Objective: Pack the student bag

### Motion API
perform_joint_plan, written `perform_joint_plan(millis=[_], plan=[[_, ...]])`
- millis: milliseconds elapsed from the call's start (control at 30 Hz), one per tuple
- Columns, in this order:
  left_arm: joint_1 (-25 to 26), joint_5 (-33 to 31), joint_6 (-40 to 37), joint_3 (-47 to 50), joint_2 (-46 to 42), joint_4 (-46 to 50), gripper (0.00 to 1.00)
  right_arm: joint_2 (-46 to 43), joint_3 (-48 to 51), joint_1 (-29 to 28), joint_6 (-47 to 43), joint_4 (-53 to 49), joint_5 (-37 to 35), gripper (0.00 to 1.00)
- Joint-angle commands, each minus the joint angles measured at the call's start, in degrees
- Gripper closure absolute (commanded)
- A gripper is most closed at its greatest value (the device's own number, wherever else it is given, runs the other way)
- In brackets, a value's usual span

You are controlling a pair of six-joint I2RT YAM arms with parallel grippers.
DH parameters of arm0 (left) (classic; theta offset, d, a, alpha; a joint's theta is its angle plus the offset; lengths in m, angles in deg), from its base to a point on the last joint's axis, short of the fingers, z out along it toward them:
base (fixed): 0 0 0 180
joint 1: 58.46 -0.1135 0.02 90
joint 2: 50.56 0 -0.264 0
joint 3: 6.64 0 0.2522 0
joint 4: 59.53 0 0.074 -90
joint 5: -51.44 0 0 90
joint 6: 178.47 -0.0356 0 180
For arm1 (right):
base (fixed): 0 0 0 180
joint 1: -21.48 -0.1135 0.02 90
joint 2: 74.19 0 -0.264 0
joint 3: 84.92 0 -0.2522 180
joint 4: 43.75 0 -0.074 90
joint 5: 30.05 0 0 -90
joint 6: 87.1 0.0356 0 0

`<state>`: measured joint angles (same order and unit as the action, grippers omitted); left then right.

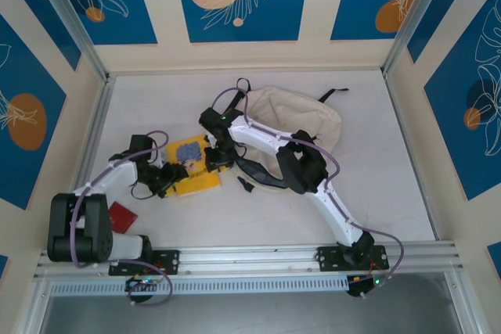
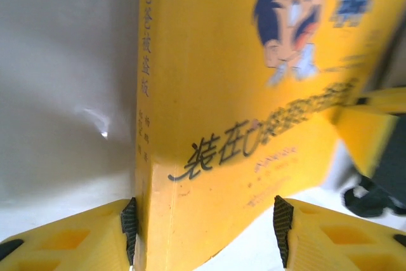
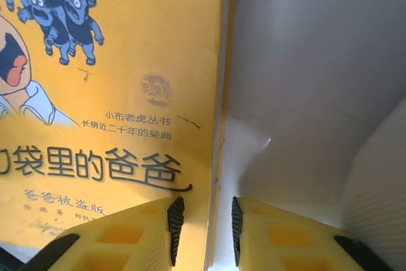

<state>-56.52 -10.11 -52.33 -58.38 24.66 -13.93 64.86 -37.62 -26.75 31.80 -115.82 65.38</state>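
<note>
Bare table (image 1: 391, 193) right of student bag (image 1: 301, 111)

The yellow book (image 2: 254, 93) lies between the left gripper's (image 2: 206, 228) parted fingers; its spine seems to touch one pad (image 2: 129, 223).

A white worktop (image 1: 376, 193) sits inside cream walls (image 1: 315, 5) hung with blue panels (image 1: 274, 5) showing white leaf outlines and orange or peach discs. Slanted metal posts (image 1: 74, 25) mark the back corners, a ribbed metal rail (image 1: 258, 260) runs along the near edge, and the light is soft and even.
</note>
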Motion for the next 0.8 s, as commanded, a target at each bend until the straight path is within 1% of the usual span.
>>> perform_joint_plan(millis=[0,200,367,500,633,767], plan=[[0.0,11.4,3.1,-1.1,-4.5,-9.8,0.42,1.6,4.0,-1.5,1.1,-2.0,2.8,0.68],[0.0,13.9,8.4,0.4,-6.2,-15.2,0.4,1.0,5.8,-1.3,1.7,-0.8,3.2,0.68],[0.0,13.7,10.8,1.8,-3.8,-17.2,0.4,1.0,6.2,-1.3,1.9,-0.4,3.1,0.68],[0.0,12.2,11.3,2.2,-2.9,-17.7,0.42,0.8,6.7,-1.3,2.0,-0.3,2.8,0.69],[0.0,9.0,9.9,1.8,-3.1,-15.4,0.47,0.5,7.0,-1.1,2.3,0.1,2.8,0.69],[0.0,7.4,9.0,2.0,-1.7,-14.4,0.56,-0.5,7.2,-1.6,2.3,0.2,1.3,0.68]])
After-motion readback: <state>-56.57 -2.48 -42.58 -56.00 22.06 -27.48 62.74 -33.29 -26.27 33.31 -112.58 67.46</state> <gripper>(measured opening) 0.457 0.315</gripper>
